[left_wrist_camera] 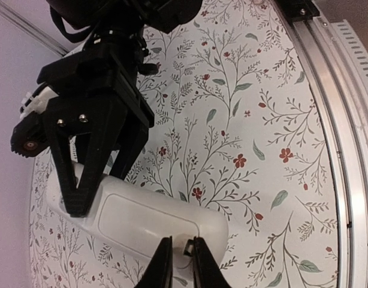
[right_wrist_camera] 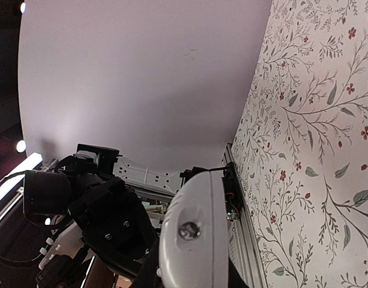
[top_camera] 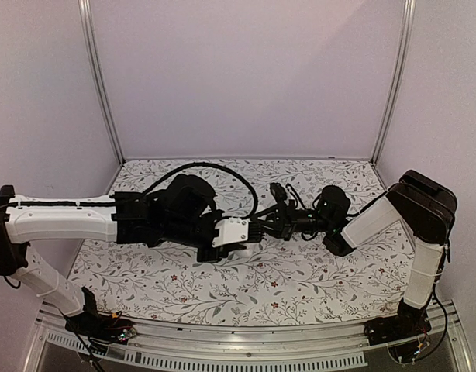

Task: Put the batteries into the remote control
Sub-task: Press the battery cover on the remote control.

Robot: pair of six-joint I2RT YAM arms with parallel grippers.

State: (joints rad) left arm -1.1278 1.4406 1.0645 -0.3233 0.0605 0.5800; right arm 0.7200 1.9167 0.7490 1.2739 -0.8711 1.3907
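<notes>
High rear overview; two close wrist views, remote (left_wrist_camera: 148,225) in both

Table (top_camera: 300,283) covered edge to edge in white cloth (left_wrist_camera: 262,90) printed with grey leaf sprigs and small red flowers, filling centre of top view. Metal rail (top_camera: 246,341) along lower edge. Arm bases sit lower left (top_camera: 98,322) and lower right (top_camera: 397,329).

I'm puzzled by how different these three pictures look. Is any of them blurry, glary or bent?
Top view: soft, even light, but the frame posts lean outward, likely a lens effect. Left wrist view: the floral cloth is crisp, the right hand nearly a black silhouette. Right wrist view: the white remote sits close and slightly soft, with lamp glare at the left edge.
</notes>
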